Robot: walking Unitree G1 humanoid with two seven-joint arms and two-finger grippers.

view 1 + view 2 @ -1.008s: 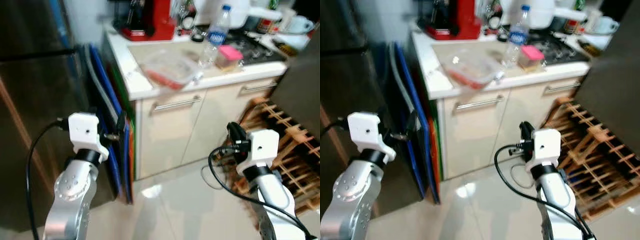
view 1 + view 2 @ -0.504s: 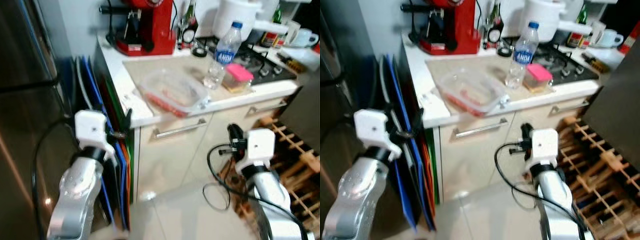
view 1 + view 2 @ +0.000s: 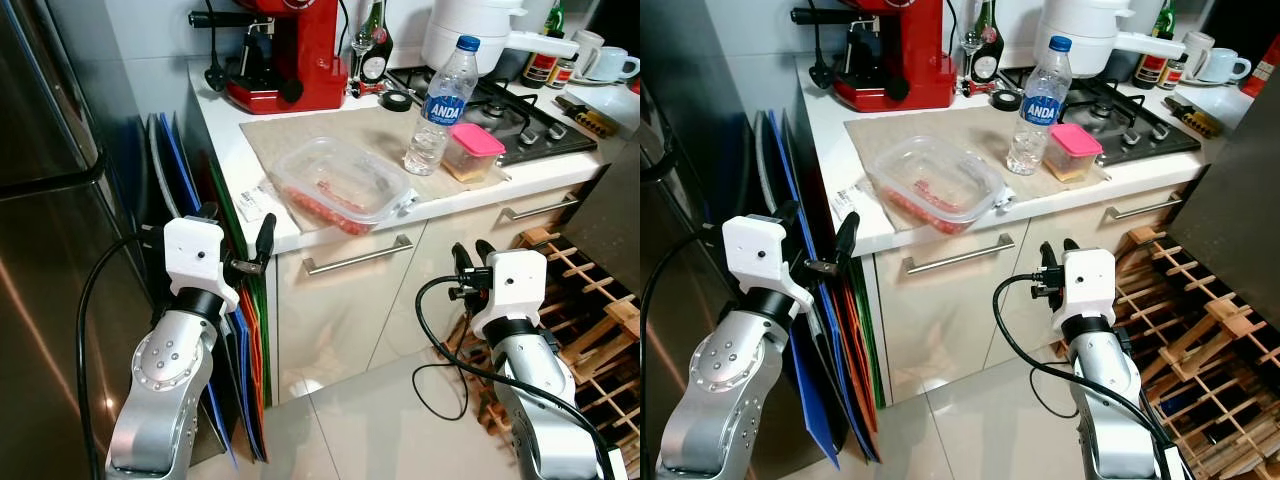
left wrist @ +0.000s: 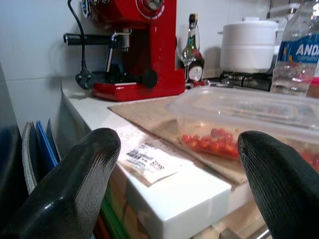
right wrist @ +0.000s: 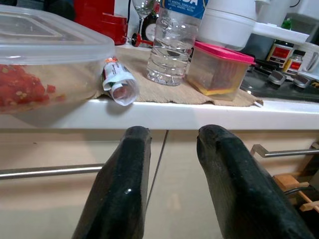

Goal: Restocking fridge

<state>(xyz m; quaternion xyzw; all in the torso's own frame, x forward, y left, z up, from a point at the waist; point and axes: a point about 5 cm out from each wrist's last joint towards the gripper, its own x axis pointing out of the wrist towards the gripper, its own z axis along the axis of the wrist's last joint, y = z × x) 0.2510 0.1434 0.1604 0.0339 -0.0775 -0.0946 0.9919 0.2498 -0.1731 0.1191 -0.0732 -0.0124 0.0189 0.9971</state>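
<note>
Up front, left gripper (image 3: 235, 232) with its black fingers (image 4: 75, 189) spread wide, holding nothing, raised at the corner of the white counter (image 3: 262, 218), close to its edge but not touching. Just ahead of the fingertips: a small printed paper slip (image 4: 147, 160) on the counter edge, then a clear lidded container (image 3: 343, 185) with red food inside, resting on a beige mat (image 3: 340, 135). Below that arm, flat boards (image 3: 245, 330) in blue, green and orange, standing on edge in the gap between the counter's side and a dark steel fridge (image 3: 50, 260); fridge cut off by the frame, door shut.

Lower down, right gripper (image 3: 473, 253) with fingers (image 5: 124, 189) parted narrowly, empty, held before the cream cabinet front (image 3: 350, 300), below the counter's lip and a long metal handle (image 3: 360, 256). Open floor (image 3: 380, 420) between the two arms; wooden rack (image 3: 585, 330) close beside the right arm.

Further back on the mat: a small rolled tube (image 5: 117, 81) at the container's corner, a water bottle (image 3: 437, 105), a pink-lidded tub (image 3: 475, 152) just beside it. Behind these, a red coffee machine (image 3: 285, 50), a gas hob (image 3: 520, 110), a white pot (image 3: 475, 30); label on the tube too small to read
</note>
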